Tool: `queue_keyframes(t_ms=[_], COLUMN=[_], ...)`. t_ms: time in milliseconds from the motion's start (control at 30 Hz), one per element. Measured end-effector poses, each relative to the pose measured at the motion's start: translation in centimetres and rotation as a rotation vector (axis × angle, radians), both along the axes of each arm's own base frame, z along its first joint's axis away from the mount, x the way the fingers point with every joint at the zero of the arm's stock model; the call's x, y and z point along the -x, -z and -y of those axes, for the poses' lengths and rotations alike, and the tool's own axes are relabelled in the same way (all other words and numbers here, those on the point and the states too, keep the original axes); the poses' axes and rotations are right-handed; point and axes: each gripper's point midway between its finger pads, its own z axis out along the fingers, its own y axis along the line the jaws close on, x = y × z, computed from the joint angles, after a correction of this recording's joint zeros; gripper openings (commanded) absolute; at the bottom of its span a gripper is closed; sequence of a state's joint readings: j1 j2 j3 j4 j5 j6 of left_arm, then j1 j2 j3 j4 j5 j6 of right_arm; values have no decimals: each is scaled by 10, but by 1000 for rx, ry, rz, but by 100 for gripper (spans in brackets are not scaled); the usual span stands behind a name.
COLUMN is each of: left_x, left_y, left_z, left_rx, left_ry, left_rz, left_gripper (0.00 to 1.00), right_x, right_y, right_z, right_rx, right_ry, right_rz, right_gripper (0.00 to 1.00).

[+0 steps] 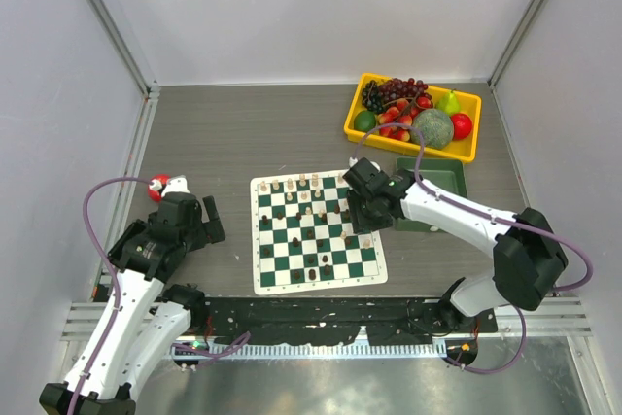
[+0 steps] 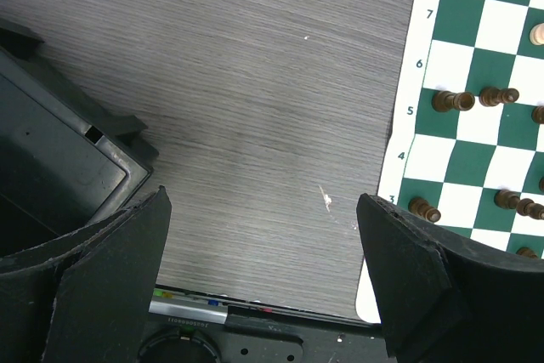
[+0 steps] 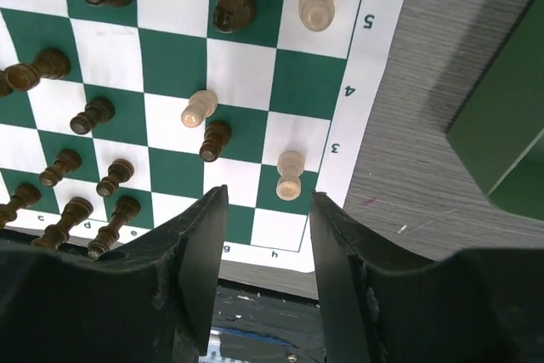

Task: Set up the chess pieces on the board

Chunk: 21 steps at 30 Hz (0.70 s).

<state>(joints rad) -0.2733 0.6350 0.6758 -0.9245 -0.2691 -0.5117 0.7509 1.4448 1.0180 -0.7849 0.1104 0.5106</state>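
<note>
**Operator:** Where do my claws stand?

**Spotter:** Your left gripper [image 2: 263, 203] hangs released and spread wide over the bare grey table [image 2: 238, 108], just left of the board [image 2: 414, 99]. Your right gripper [image 3: 266, 197] is released too. It holds nothing and sits over the board's right edge.

**Operator:** Any writing you can read?

**Spotter:** In your left wrist view the white border reads 8, 7, 6, 5, 4, 3. In your right wrist view it reads 5, 4, 3, with c, e, g, h along the near edge. The label strip [image 2: 191, 308] below your left gripper is too blurred to read.

**Operator:** And the pieces?

**Spotter:** Your chess pieces [image 1: 309, 221] stand scattered on the board. A cream pawn [image 3: 291, 173] is near the 3, with a dark piece [image 3: 214, 140] just left of it. Farther back, the green bin [image 1: 434, 182] lies beside the board's right side. The yellow tray [image 1: 352, 116] of fruit is beyond that.
</note>
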Motion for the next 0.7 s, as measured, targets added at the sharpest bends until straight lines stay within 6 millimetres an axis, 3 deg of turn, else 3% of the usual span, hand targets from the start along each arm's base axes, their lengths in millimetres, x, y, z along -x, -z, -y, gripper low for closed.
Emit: queue_keyframes(t_ms=[200,400,700], left_x=[0,0,0], left_y=[0,0,0], left_z=[0,0,0], left_rx=[0,0,0], left_ry=[0,0,0], left_rz=[1,1,0], left_gripper=[99,99,99], right_x=[11,17,17], right_y=[20,32,40], right_z=[5,6,1], right_rx=[33,49,42], right_ry=[9,2,-5], right_rz=[-58,-97,-120], right_gripper=[45,35,34])
